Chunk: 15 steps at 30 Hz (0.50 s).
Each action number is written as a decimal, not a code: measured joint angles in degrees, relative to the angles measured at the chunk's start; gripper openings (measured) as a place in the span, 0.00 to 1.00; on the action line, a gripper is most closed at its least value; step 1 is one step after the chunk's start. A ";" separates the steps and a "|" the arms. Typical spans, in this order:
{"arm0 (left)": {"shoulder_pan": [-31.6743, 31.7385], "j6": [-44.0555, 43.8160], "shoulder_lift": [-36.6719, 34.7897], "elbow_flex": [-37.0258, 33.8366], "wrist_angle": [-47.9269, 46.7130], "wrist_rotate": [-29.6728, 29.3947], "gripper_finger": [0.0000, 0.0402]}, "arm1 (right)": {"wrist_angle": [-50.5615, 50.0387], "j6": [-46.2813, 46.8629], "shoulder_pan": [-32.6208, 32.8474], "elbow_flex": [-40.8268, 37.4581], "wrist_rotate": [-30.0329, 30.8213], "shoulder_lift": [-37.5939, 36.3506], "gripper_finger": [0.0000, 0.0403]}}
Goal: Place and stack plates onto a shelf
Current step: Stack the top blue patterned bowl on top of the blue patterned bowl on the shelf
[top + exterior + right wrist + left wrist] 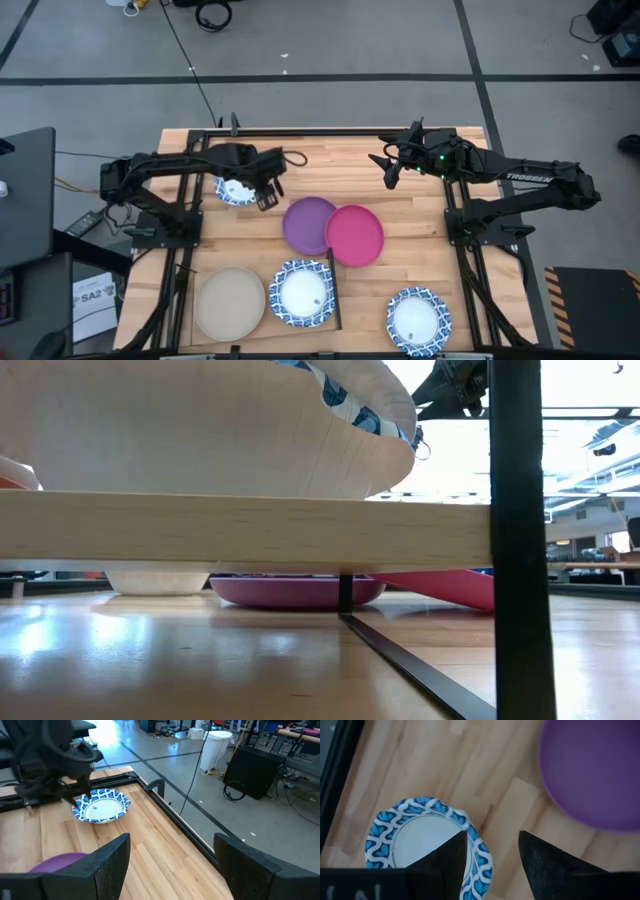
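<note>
Six plates and the shelf on the table. Blue-rimmed white plate (237, 189) lay flat near the far left edge. Purple plate (308, 224) sat mid-table, with the magenta plate (355, 236) touching it and tilted, its edge seeming to overlap the purple rim. On the pale plywood shelf (331, 292), near left: beige plate (230, 303) beside a second blue-rimmed plate (301, 293). Third blue-rimmed plate (418, 320) lay flat on the tabletop, near right.

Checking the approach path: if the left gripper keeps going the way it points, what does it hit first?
Likely the blue-rimmed plate: the left gripper, open, points down over that plate's rim, the purple plate off to one side. Height above it is unclear.
</note>
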 joint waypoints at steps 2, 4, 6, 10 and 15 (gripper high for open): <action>1.15 -1.73 0.00 0.00 0.22 -0.02 0.46 | 0.00 -0.01 -0.01 0.00 -0.01 0.00 0.72; 1.97 -2.53 0.02 0.00 0.21 -0.03 0.46 | -0.01 0.01 0.01 0.00 0.00 0.00 0.72; 2.26 -3.40 0.02 0.00 0.19 -0.02 0.46 | 0.01 0.01 0.00 0.00 0.01 0.00 0.72; 2.22 -4.03 0.02 0.00 0.05 0.00 0.46 | -0.01 0.01 -0.01 0.00 -0.01 0.00 0.72; 2.00 -7.23 1.83 -0.02 -2.61 0.04 0.46 | -0.01 0.01 0.01 0.00 -0.01 0.00 0.72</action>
